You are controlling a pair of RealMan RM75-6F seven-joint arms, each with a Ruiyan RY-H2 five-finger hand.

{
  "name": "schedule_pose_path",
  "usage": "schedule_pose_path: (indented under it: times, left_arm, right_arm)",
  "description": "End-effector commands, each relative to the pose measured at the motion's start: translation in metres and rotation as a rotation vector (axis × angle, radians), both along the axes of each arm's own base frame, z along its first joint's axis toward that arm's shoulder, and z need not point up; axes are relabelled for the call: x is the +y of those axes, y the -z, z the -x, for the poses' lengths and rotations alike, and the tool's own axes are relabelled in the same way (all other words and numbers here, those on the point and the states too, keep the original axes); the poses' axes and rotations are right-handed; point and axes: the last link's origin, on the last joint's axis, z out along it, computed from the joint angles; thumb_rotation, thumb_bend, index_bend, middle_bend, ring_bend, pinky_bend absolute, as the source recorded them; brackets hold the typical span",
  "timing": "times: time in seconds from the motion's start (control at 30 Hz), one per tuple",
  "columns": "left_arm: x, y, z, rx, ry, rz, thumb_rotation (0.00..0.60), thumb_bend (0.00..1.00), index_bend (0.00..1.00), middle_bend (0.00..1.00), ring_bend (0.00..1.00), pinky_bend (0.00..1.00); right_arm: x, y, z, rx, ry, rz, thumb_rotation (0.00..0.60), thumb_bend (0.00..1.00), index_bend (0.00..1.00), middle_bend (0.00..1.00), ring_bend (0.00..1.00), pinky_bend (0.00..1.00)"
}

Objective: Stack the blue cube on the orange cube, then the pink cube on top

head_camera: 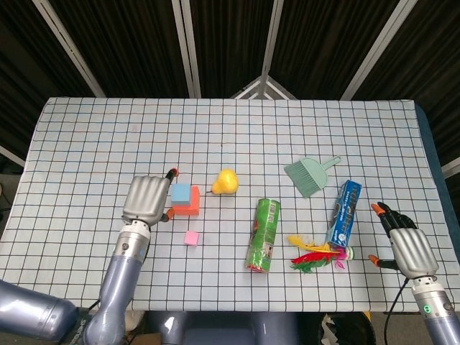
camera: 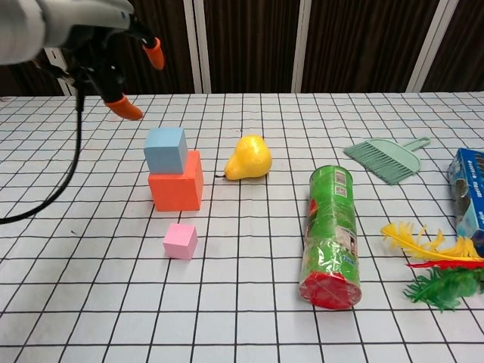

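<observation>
Left hand (head_camera: 147, 200) raised over the table's left half, fingers (camera: 125, 109) spread, holding nothing, clear of the stack. Right hand (head_camera: 410, 249) near the table's right front corner, fingers apart, empty.

Blue cube (camera: 165, 150) sitting on orange cube (camera: 176, 182), set toward the orange cube's left rear side, slightly turned. Stack left of table centre, just right of the left hand in head view. Pink cube (camera: 181, 241) alone on the table, in front of the stack, toward the front edge, apart from it.

Yellow pear (camera: 249, 158) just right of the stack, not touching. Green can (camera: 330, 235) lying on its side near table centre, red end toward the front edge; contents not visible. Green dustpan brush (head_camera: 309, 175) behind and right of the can, handle pointing to the right rear. Blue box (head_camera: 345, 213) lying lengthwise toward the right edge; inside not visible. Bunch of feathers (head_camera: 313, 255), yellow, red and green, at the box's front end, between can and right hand. Checked cloth (head_camera: 93, 144) over the whole table.

Nothing between the pink cube and the stack; pear the nearest neighbour on the stack's right side.
</observation>
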Motion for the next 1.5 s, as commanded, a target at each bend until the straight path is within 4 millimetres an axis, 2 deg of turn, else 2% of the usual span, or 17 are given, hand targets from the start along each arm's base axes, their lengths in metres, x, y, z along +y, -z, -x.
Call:
schedule_pose_path:
  times: [0.03,0.43,0.97,1.5]
  left_arm:
    - [-0.014,-0.013,0.019,0.002,-0.025,0.031,0.6,0.27,0.28,0.9,0.78,0.73]
    - [-0.035,0.017,0.043,0.106,-0.017,0.159,0.6,0.27,0.3,0.9,0.79,0.73]
    - [-0.042,0.078,0.045,0.176,-0.008,0.219,0.6,0.27,0.34,0.91,0.8,0.74]
    - [-0.033,0.122,0.041,0.224,0.011,0.26,0.6,0.27,0.33,0.91,0.8,0.74]
  right_arm:
    - [0.0,0.001,-0.001,0.003,-0.002,-0.002,0.6,0.19,0.06,0.09,0.16,0.19]
    - [-0.001,0.003,0.0,0.011,0.008,-0.004,0.6,0.19,0.06,0.09,0.16,0.19]
    - [0.0,0.0,0.001,0.002,0.011,-0.002,0.6,0.19,0.06,0.09,0.16,0.19]
    - [-0.001,-0.001,0.003,-0.001,0.023,-0.001,0.6,0.19,0.06,0.09,0.16,0.19]
